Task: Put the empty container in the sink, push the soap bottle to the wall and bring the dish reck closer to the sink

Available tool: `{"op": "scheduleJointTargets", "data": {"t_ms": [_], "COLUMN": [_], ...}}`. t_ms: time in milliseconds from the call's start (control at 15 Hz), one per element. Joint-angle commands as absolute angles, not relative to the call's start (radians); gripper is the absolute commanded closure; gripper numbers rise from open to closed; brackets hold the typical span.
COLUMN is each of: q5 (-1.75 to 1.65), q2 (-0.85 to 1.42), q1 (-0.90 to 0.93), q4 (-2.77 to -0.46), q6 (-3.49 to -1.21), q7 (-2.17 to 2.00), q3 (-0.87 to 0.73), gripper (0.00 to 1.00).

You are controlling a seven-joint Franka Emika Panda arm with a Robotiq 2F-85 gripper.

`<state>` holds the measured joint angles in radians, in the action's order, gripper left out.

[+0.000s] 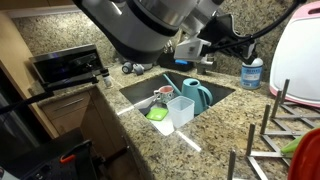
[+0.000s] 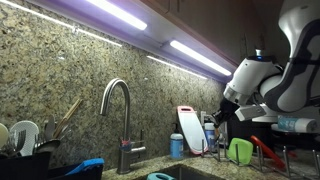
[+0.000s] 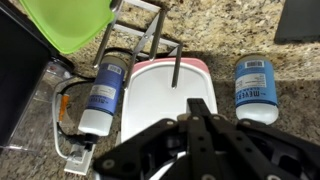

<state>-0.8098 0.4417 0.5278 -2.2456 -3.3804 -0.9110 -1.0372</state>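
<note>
Gripper: the gripper (image 3: 195, 118) has its fingers pressed together with nothing between them, and hangs above a white, pink-rimmed cutting board (image 3: 160, 95).
Empty container: the clear tub (image 1: 181, 110) stands upright inside the sink (image 1: 140, 92), just beside a teal pitcher (image 1: 197, 95) and a green sponge (image 1: 158, 114).
Soap bottle: the blue-labelled bottle (image 1: 252, 72) is on the granite counter past the sink's far corner.
Dish rack: the wire rack (image 1: 283, 122) sits on the counter, apart from the sink.
Faucet: the curved metal spout (image 2: 118, 105) is in front of the stone wall.
</note>
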Motion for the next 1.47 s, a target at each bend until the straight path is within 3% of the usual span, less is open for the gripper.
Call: {"op": "scheduleJointTargets", "data": {"t_ms": [0, 267, 333, 400, 600, 1133, 1400], "q5": [-0.763, -0.712, -0.706, -0.697, -0.703, -0.704, -0.708], "q2": [0.497, 0.535, 0.539, 0.553, 0.555, 0.591, 0.599], "q1": [0.487, 0.448, 0.439, 0.439, 0.438, 0.582, 0.581], "q4": [-2.194, -2.167, -2.163, -2.156, -2.157, -2.145, -2.136], "q6": [-3.31, -3.275, -3.27, -3.268, -3.259, -3.24, -3.225], "q7": [-0.937, -0.928, -0.922, -0.925, -0.916, -0.919, -0.91], "q3": [-0.997, -0.985, -0.979, -0.983, -0.966, -1.005, -0.99], "gripper": [1.0, 1.0, 0.94, 0.71, 0.6, 0.01, 0.0]}}
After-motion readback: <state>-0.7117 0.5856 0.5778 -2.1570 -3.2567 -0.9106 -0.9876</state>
